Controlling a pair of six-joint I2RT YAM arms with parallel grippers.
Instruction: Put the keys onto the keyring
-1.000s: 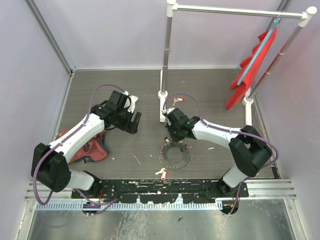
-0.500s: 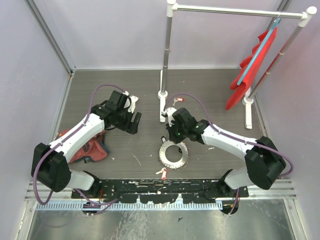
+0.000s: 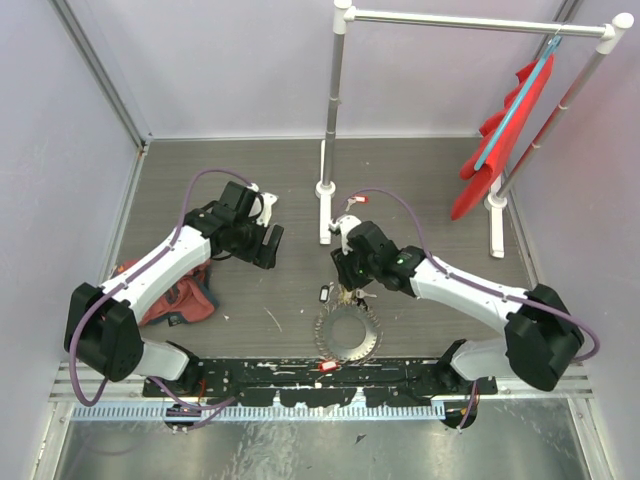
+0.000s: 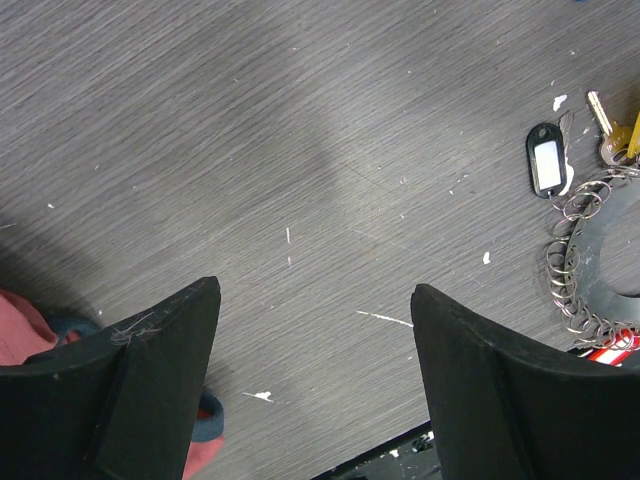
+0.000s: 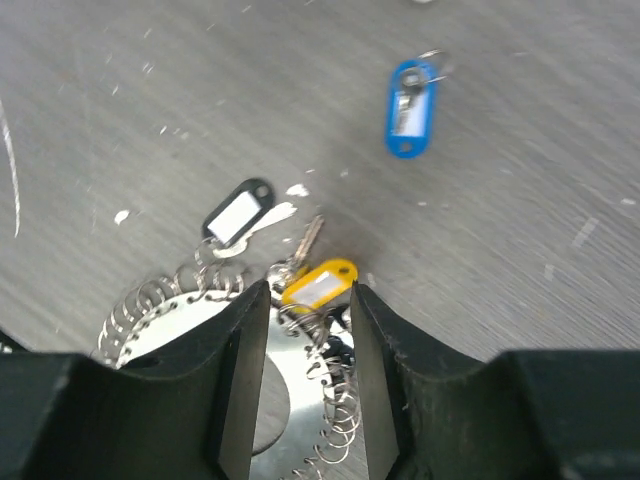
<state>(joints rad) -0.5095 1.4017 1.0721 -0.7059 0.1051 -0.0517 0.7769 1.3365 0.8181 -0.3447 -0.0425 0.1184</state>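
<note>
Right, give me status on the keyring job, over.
Left tool open, holding nothing. Right tool open over keyring, yellow key at its tips, threaded or not unclear. Black tag at ring's edge, blue tag lying apart. Nothing blocking.

R tool [image 5: 308, 293] opened, was shut. Keyring [image 4: 565, 265] shifted nearer arm bases. Yellow key [image 5: 318, 283] now btwn tool fingers.

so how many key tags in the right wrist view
4: blue tag lying alone, black tag beside the keyring, yellow tag just ahead of the right gripper, second black tag partly behind its right finger. Others may be hidden.
</note>
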